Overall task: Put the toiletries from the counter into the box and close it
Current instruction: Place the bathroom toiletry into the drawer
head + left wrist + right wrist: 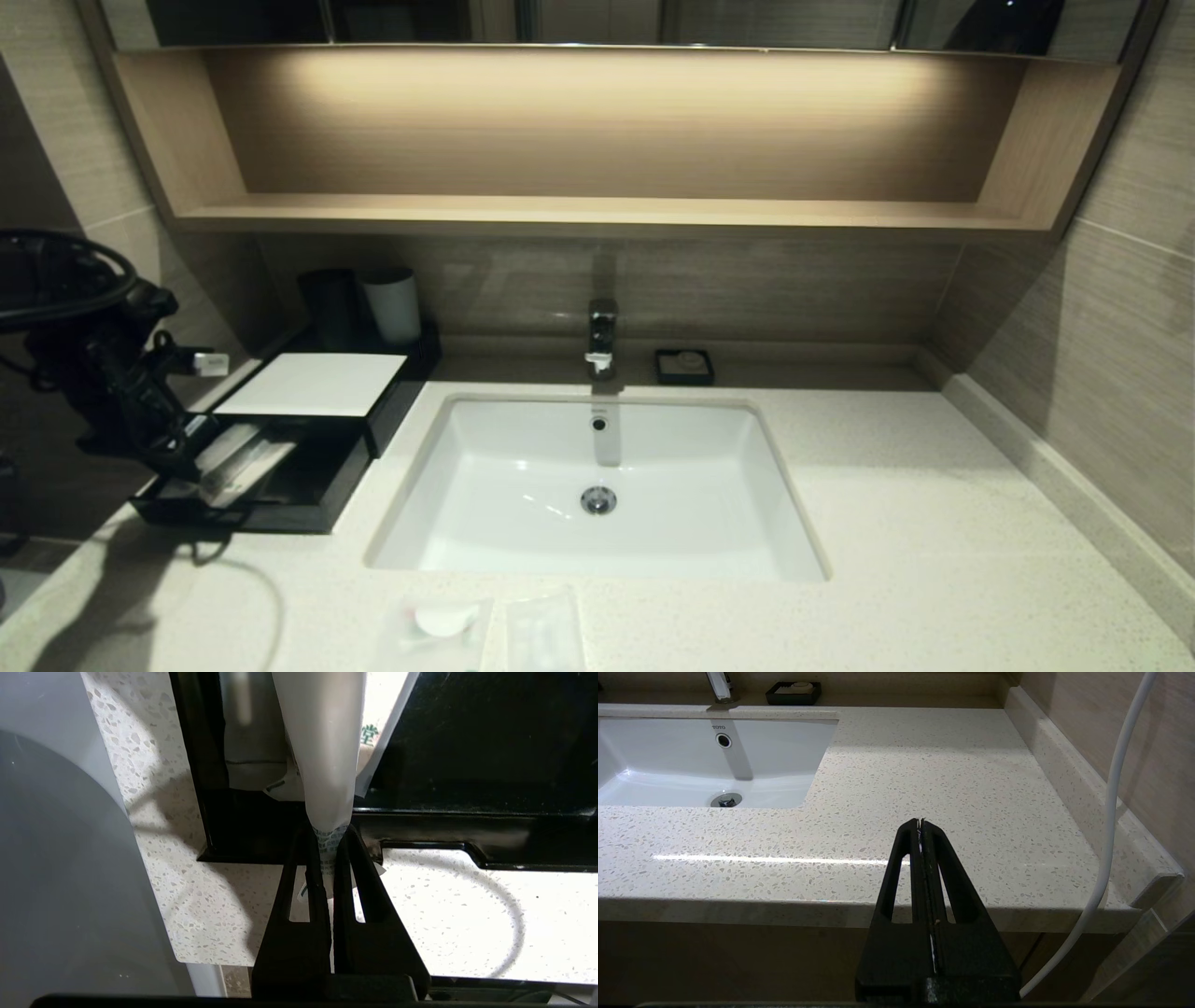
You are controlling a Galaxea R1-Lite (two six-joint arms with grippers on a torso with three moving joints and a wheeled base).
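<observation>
The black box [308, 385] with its white top panel stands at the counter's [934, 523] far left, and its drawer [280, 490] is pulled out. My left gripper [191, 446] is over the drawer's front edge. In the left wrist view it [328, 833] is shut on one end of the long thin packet [327, 756], which reaches into the drawer [467, 823]. The squarish packet with a white disc [439, 623] and the small rectangular packet [543, 635] lie at the counter's front edge. My right gripper [920, 823] is shut and empty off the front right edge.
The white sink [597, 551] is set in the middle, with a tap [602, 336] behind it. A small black dish [684, 367] sits by the back wall. A black cup [327, 308] and a white cup [392, 303] stand behind the box. A white cable [1111, 812] hangs at the right.
</observation>
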